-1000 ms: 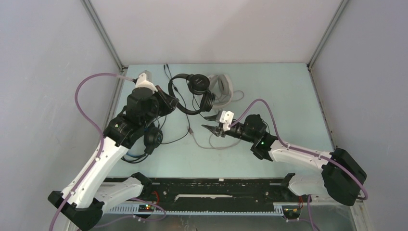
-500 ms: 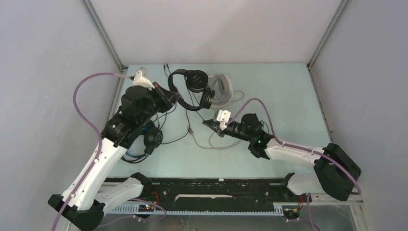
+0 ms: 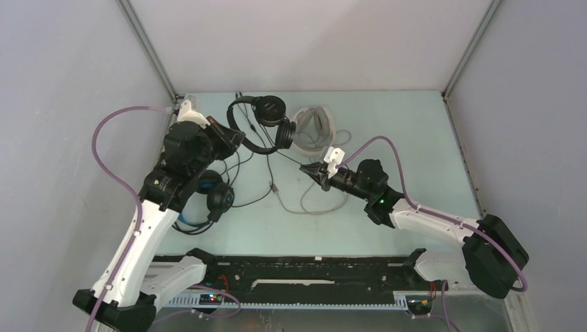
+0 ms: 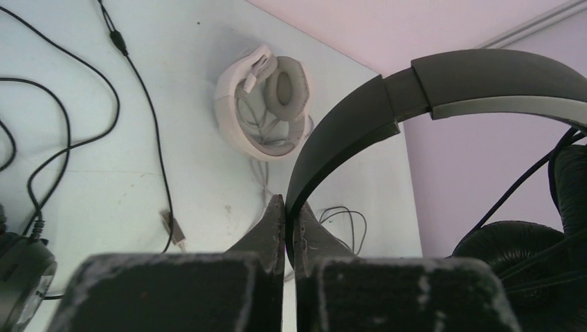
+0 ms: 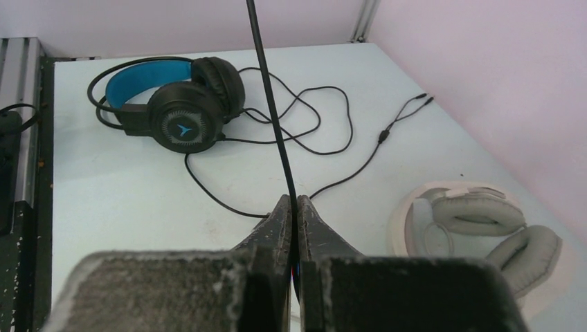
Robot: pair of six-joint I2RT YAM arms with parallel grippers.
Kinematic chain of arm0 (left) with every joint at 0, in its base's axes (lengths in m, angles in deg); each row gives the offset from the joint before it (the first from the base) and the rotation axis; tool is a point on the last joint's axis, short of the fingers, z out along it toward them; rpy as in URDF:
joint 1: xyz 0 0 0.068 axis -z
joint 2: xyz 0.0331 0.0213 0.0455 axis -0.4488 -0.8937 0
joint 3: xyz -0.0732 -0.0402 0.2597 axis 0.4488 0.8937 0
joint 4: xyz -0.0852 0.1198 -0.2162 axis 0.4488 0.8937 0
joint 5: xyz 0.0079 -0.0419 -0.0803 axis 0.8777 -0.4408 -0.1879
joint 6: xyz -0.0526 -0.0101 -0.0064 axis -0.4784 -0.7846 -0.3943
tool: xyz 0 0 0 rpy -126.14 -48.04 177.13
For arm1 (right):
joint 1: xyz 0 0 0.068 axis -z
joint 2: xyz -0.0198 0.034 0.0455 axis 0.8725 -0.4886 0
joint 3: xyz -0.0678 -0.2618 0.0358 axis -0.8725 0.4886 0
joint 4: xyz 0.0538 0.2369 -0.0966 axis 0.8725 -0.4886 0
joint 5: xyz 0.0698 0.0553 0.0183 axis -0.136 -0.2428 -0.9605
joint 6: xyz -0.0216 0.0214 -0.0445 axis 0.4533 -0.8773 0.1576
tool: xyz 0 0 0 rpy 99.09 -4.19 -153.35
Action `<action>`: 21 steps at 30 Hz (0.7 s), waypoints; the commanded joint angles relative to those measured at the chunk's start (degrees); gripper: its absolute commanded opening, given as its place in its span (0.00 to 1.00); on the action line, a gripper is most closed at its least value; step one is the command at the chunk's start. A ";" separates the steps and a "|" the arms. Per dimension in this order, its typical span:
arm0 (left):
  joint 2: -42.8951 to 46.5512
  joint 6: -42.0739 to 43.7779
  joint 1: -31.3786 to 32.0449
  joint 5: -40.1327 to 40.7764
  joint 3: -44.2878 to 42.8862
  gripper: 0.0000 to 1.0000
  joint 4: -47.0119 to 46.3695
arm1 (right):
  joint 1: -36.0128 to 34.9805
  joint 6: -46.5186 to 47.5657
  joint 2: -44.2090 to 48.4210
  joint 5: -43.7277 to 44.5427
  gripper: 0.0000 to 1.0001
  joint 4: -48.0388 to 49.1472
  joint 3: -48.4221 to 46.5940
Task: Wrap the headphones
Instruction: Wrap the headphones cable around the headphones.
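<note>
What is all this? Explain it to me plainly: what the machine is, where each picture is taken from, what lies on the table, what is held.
These are two robot arms bolted at the near table edge, each ending in two-finger jaws. The wide picture looks down from above and behind them. The other two come from cameras on the wrists, so the dark jaws fill the bottom. On the pale table lie white-grey headphones, blue-banded headphones and loose cables. The left arm has its jaws shut on the headband of the all-black headphones. The right arm pinches a thin black cable.
</note>
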 commanded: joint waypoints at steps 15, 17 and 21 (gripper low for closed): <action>-0.21 4.50 -1.35 -8.70 -10.55 0.00 7.26 | 6.49 -2.80 -0.91 -5.72 0.13 3.63 1.89; -0.23 3.82 -1.35 -9.76 -10.75 0.00 7.45 | 5.84 -2.17 -2.38 -7.19 0.16 5.84 2.30; -0.76 3.55 -1.35 -10.45 -11.96 0.00 8.75 | 4.95 -1.85 -5.61 -8.66 0.22 9.88 2.85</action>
